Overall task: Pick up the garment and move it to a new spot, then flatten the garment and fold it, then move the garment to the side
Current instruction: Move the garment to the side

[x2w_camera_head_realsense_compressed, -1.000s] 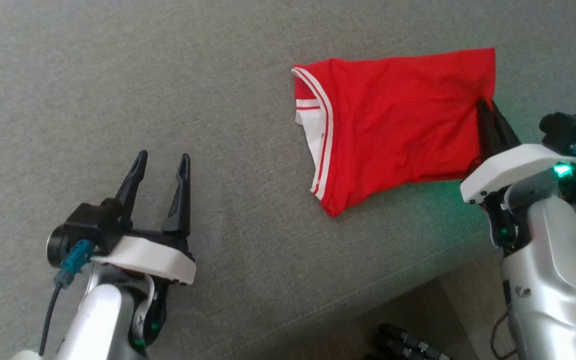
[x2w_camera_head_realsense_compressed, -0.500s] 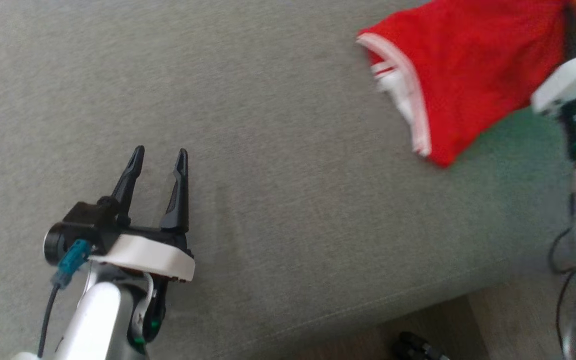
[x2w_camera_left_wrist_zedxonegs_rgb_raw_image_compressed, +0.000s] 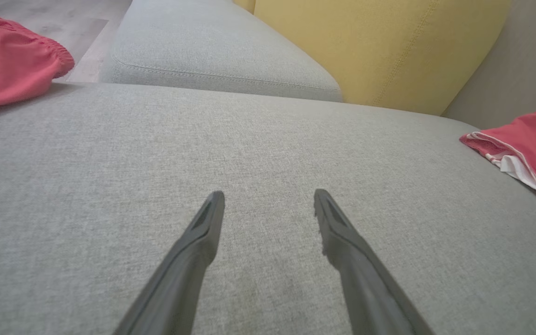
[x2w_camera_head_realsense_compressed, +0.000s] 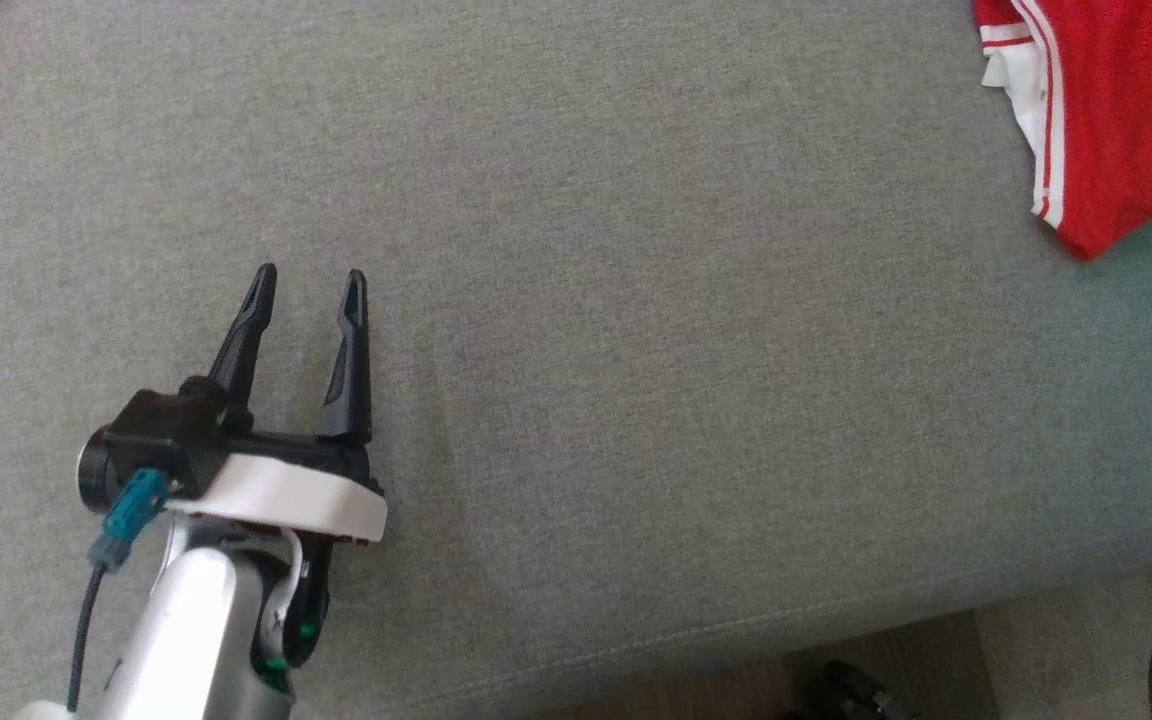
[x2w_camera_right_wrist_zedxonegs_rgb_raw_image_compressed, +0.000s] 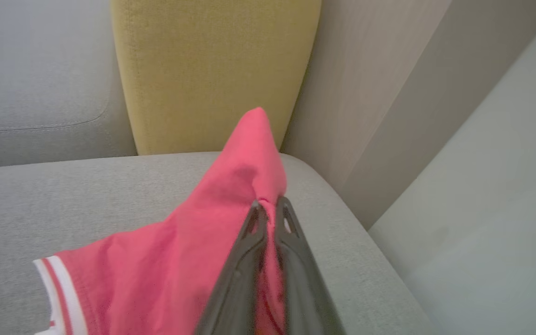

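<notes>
While the right gripper point(x2w_camera_right_wrist_zedxonegs_rgb_raw_image_compressed: 271, 203) has its jaws clamped on the red white-trimmed garment point(x2w_camera_right_wrist_zedxonegs_rgb_raw_image_compressed: 179, 260), peaked up from the grey sofa seat point(x2w_camera_head_realsense_compressed: 636, 350) beside the yellow back cushion point(x2w_camera_right_wrist_zedxonegs_rgb_raw_image_compressed: 212, 70), the left gripper point(x2w_camera_head_realsense_compressed: 309, 273) hovers over bare seat well away, jaws apart.

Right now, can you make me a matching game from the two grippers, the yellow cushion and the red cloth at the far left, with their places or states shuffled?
Things:
1. left gripper
2. right gripper
3. yellow cushion
4. second red cloth

Places or states:
a. upright behind the grey seat
b. shut on the red garment
c. lying at the seat's far left
d. open and empty

Pairs: 1-d, 2-b, 3-a, 4-c.
</notes>
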Controlling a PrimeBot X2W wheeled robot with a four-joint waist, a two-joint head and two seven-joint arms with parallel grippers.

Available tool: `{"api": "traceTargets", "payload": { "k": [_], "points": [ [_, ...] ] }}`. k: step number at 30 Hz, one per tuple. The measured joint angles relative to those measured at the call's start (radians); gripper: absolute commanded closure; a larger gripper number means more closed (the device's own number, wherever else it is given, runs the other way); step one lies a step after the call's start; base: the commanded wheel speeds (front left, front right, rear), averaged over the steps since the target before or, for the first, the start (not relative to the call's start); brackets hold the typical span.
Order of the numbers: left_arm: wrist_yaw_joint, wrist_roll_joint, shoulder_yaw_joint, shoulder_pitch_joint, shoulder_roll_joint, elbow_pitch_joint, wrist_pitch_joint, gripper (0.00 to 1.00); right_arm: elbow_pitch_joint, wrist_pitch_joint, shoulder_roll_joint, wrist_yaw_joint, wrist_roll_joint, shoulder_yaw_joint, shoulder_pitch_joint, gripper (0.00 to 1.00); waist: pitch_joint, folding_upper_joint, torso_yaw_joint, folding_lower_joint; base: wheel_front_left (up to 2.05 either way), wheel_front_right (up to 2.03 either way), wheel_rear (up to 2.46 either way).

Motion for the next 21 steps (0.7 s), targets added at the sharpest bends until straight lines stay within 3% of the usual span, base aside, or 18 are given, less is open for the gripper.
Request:
{"api": "traceTargets", "payload": {
  "k": [14,15,16,17,21],
  "points": [
    [0.008,-0.003,-0.012,-0.001,0.0,-0.001,-0.005,0.0,-0.068,-0.004,0.006,0.0,-0.259,-0.094,0.007,1.0,0.002,0.0,0.008,-0.0001,0.0,0.0,0.0],
    [0.008,-0.003,-0.013,-0.001,0.0,-0.001,-0.005,0.0,-0.072,-0.002,0.015,0.0,-0.276,-0.107,0.007,0.9,0.0,0.0,0.009,-0.0001,0.0,0.0,0.0],
    [0.008,-0.003,-0.013,-0.001,0.0,-0.001,-0.005,0.0,-0.077,-0.002,0.026,0.0,-0.289,-0.115,0.009,0.51,-0.001,0.0,0.009,-0.0001,0.0,0.0,0.0],
    [0.008,-0.004,-0.014,-0.001,0.0,-0.001,-0.005,0.0,-0.081,-0.002,0.038,0.0,-0.299,-0.12,0.012,0.0,-0.003,0.0,0.01,-0.0001,0.0,0.0,0.0],
    [0.008,-0.004,-0.016,-0.001,0.0,0.001,-0.005,0.0,-0.084,-0.008,0.073,0.0,-0.32,-0.127,0.025,0.0,-0.01,0.0,0.011,-0.0001,0.0,0.0,0.0]
  ]
}}
